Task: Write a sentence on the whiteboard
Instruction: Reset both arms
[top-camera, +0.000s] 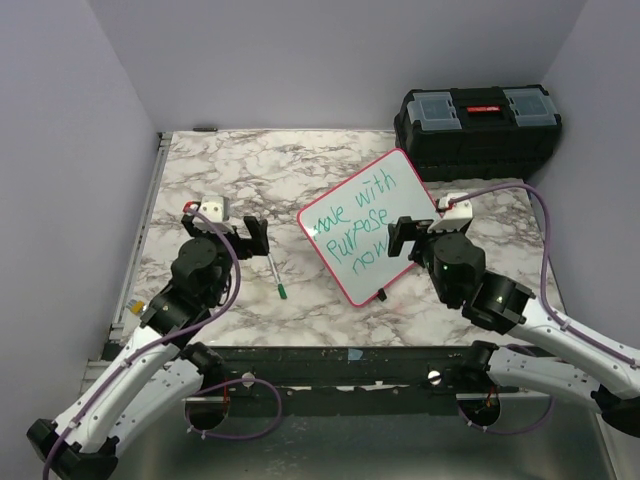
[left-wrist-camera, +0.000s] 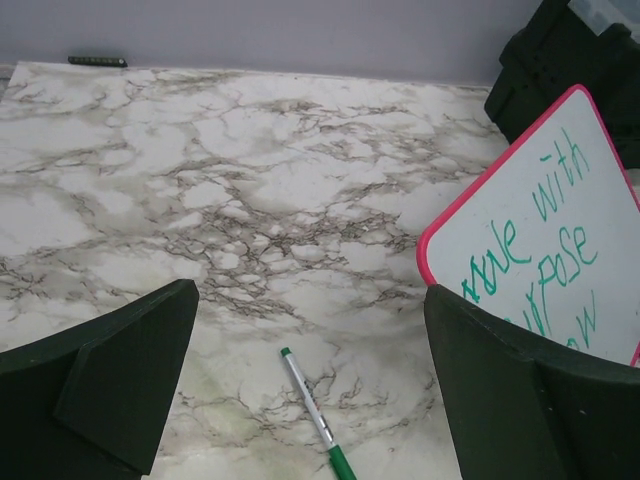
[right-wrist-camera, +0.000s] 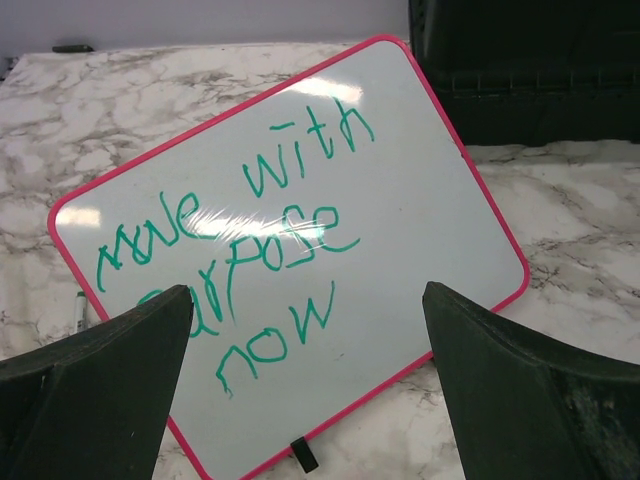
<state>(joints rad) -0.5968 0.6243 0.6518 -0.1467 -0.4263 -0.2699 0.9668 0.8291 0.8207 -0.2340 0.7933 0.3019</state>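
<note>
Item: whiteboard (top-camera: 368, 228). White board in a pink-red frame, propped up and turned at an angle on the marble table (top-camera: 230, 170), right of centre and in front of the black toolbox (top-camera: 478, 128). Three lines of green writing (right-wrist-camera: 260, 240) are carried; the last words are read as "with", "purpose" and "now", and the first word is smeared and overwritten. A small black clip (right-wrist-camera: 304, 455) is seen on the near edge.

Item: pen (top-camera: 275, 276). White barrel, green tip. It lies loose on the table, just beside the board's left corner and apart from it, held by nothing.

Item: left gripper (top-camera: 252, 234). Jaws are spread wide and nothing is held; the pen is seen on the table below and ahead of them.

Item: right gripper (top-camera: 408, 238). Jaws are spread wide over the board's right edge and nothing is gripped. The frame is not touched.

Item: step in hand. The sentence is judged written and the pen set down, so withdrawal is judged to be what remains. The left arm is already high enough to be drawn straight back without the pen being rolled. The right arm is already clear of the glossy face and is best kept so, since wet ink is easily smudged.
</note>
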